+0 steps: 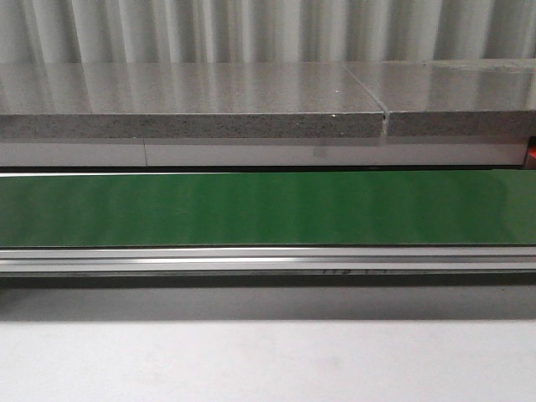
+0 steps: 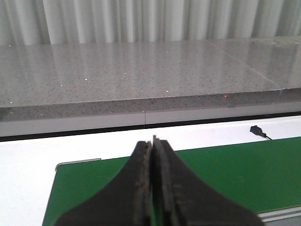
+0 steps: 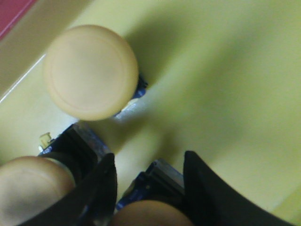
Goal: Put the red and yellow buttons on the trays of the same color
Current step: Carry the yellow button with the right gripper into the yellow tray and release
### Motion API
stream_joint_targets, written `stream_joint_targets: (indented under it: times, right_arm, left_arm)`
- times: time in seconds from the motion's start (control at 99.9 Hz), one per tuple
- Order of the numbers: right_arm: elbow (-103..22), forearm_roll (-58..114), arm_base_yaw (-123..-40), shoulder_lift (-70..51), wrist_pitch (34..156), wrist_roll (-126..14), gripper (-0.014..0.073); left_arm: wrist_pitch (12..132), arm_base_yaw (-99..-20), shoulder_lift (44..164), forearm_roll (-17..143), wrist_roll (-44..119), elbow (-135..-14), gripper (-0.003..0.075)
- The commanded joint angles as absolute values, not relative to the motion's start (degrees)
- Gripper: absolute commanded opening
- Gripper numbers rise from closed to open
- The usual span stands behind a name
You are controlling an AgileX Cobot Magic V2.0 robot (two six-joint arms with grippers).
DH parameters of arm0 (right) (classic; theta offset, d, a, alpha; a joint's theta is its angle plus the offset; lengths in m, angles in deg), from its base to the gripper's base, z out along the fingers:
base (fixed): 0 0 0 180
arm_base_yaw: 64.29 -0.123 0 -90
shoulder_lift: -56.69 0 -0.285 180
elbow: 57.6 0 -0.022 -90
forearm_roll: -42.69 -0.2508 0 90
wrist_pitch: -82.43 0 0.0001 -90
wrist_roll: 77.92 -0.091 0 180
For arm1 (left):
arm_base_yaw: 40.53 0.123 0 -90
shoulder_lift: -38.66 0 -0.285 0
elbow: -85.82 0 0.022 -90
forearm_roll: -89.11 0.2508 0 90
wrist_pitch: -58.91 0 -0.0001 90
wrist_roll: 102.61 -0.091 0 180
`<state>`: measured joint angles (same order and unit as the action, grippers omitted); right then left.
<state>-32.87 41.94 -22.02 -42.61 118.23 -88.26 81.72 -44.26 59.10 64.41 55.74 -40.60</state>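
Buttons show only in the right wrist view: one yellow button (image 3: 90,71) stands clear on the yellow tray (image 3: 225,84), a second (image 3: 28,188) sits near the fingers, and a third (image 3: 150,214) lies between the two dark fingers (image 3: 101,188) of the right gripper (image 3: 148,181). The jaws stand apart with tray showing between them and the button's dark base (image 3: 160,176), so the gripper reads as open rather than clamped (though the picture is blurred and close, so light contact on one side cannot be ruled out). A strip of red (image 3: 14,14) at one corner is likely the red tray, just beside the yellow one. The left gripper (image 2: 153,155) hangs closed and empty over the green belt (image 2: 225,174), its fingers pressed together. The front view shows only the belt and the grey counter (image 1: 193,100) behind it, with no arm, tray or button in sight. The step in hand looks like a release or retreat on the yellow tray. The main risk is crowding: three buttons sit close together, and a finger lifting off at a slant could clip the neighbour and tip it or nudge it toward the red edge. A base caught on a pad could also drag the button up with the gripper.
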Motion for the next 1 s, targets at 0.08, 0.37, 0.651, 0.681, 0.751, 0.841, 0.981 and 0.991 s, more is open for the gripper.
stream_joint_targets:
  times: [0.08,0.37,0.651,0.681,0.751,0.841,0.981,0.991]
  right_arm:
    - [-34.2,42.1,-21.5,-42.7,115.8,-88.7,0.0050]
    - [-34.2,42.1,-21.5,-43.0,116.6,-89.2,0.0324]
    - [-34.2,42.1,-21.5,-41.2,117.8,-89.5,0.0481]
    - [-34.2,42.1,-21.5,-40.7,117.8,-89.5,0.0481]
    - [-34.2,42.2,-21.5,-39.4,117.9,-89.5,0.0481]
    - [-34.2,42.4,-21.5,-37.8,117.9,-89.5,0.0481]
    - [-34.2,42.7,-21.5,-35.3,118.1,-89.5,0.0481]
    - [-34.2,42.7,-21.5,-35.2,118.1,-89.5,0.0481]
  left_arm:
    - [77.8,-44.7,59.6,63.6,55.8,-42.1,-0.0020]
    - [77.8,-44.7,59.6,63.6,55.8,-42.1,-0.0020]
    - [77.8,-44.7,59.6,63.6,55.8,-42.1,-0.0020]
    - [77.8,-44.7,59.6,63.6,55.8,-42.1,-0.0020]
    - [77.8,-44.7,59.6,63.6,55.8,-42.1,-0.0020]
    - [77.8,-44.7,59.6,63.6,55.8,-42.1,-0.0020]
    - [77.8,-44.7,59.6,63.6,55.8,-42.1,-0.0020]
    - [77.8,-44.7,59.6,63.6,55.8,-42.1,-0.0020]
